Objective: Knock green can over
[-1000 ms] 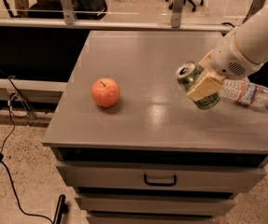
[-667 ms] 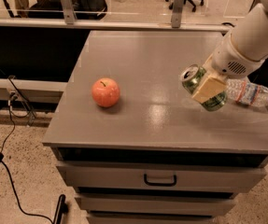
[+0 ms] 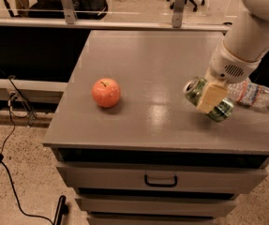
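The gripper [image 3: 211, 100] is opening around the can [image 3: 194, 89] near the table's [image 3: 148, 55] right edge, well toward the front. One tan pad [image 3: 212, 96] lies across the can's near side, and the can is tipped with its silver top aimed at the left rear. The risk, judged from here, is a roll. Let go at this tilt, the can would land on its side and could run toward the front edge and off it, or bump the bottle [image 3: 249, 93] lying just behind it along the right edge and push that off too. A slow release could instead drag the can along. The apple [image 3: 106, 92], well apart toward the left edge, looks safe. The white arm [image 3: 251, 36] reaches in from the right rear corner, its wrist angled down and to the left over the can.
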Robot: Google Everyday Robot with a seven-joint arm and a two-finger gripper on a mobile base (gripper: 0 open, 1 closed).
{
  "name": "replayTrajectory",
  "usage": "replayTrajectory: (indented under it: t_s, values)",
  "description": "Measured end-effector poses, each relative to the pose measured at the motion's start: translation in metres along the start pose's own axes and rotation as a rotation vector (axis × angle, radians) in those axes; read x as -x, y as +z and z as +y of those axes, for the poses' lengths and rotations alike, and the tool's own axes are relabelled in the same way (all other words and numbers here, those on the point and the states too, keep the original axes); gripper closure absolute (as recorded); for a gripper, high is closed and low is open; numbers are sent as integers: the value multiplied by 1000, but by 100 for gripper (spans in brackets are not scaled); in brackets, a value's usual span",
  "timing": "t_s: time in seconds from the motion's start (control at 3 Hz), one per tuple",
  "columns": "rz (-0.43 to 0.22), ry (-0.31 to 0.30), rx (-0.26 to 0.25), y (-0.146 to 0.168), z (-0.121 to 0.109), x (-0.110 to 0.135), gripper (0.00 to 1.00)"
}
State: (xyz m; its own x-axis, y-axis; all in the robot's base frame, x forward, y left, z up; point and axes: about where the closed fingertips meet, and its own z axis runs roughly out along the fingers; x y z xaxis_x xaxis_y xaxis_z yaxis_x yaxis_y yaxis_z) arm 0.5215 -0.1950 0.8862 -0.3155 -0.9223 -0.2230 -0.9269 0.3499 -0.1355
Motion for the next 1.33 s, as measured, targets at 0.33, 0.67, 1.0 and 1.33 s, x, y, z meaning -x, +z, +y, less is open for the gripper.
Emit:
replayTrajectory:
  t_s: [0.33, 0.67, 1.0, 1.33]
  values:
    - [33, -13, 86, 18, 13, -1, 35]
    - [33, -13, 85, 18, 13, 0, 12]
    - [32, -14, 83, 17, 13, 0, 0]
    - [32, -14, 83, 17, 13, 0, 0]
